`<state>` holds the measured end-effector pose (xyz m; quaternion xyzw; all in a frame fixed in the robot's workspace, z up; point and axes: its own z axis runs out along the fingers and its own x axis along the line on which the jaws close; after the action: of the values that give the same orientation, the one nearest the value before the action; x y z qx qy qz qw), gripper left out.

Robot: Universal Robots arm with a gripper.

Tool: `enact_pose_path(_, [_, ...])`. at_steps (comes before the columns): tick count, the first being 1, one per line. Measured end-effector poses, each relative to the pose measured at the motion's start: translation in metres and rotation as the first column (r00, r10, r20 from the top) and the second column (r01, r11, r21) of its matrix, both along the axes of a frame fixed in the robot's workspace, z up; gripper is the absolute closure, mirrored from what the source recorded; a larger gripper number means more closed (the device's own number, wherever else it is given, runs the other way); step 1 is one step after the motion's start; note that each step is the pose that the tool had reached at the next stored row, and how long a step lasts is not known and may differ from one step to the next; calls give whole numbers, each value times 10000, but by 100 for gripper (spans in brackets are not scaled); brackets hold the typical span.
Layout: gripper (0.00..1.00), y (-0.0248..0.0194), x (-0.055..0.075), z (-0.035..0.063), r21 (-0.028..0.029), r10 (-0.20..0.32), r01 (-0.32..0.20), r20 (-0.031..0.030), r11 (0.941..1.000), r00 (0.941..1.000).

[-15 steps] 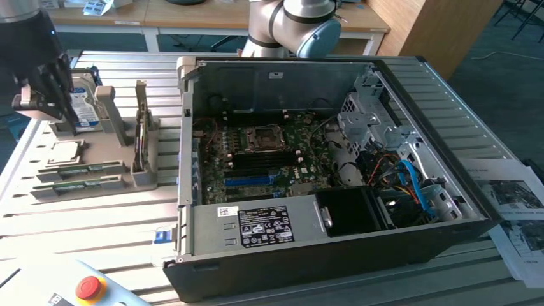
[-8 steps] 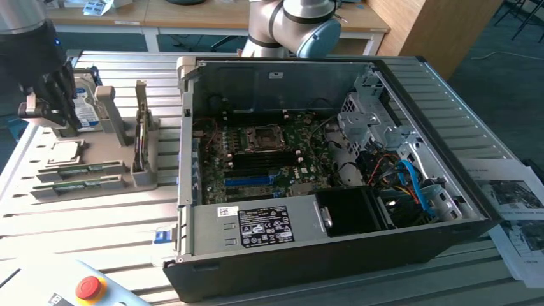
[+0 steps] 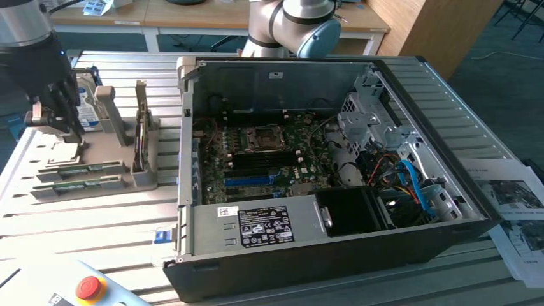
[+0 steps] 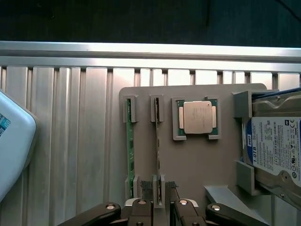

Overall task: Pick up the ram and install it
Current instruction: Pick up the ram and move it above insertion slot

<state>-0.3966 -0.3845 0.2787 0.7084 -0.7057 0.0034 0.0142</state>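
Fingers (image 4: 146, 184) of the gripper (image 4: 158, 186) stand partly apart, still well above the ram (image 4: 157, 136), so nothing is clamped. The ram stands on its long edge in a slot of a grey holder plate (image 4: 188, 165), held by small clips at both ends. Just beside it, in the next slot, a second stick (image 4: 130, 141) stands the same way, its green board showing. On the ram's other side the square silver processor chip (image 4: 197, 117) lies flat in its own frame. Past that, a hard drive (image 4: 275, 150) with a blue and white label leans in a bracket.

In the exterior view the holder plate lies on the ribbed metal tabletop (image 3: 93, 223) at the exterior view's left, with the arm's dark gripper hanging low over it. An open computer case (image 3: 340, 255) lies just beside the plate, its motherboard (image 3: 264, 159) facing up. A white box with a red button (image 3: 89, 287) is at the near corner, and papers (image 3: 510, 204) lie at the exterior view's right
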Motion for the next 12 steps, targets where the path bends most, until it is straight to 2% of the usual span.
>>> enact_pose_path(12, [75, -1, -1, -218, -1, 1, -1, 0, 10000, 10000])
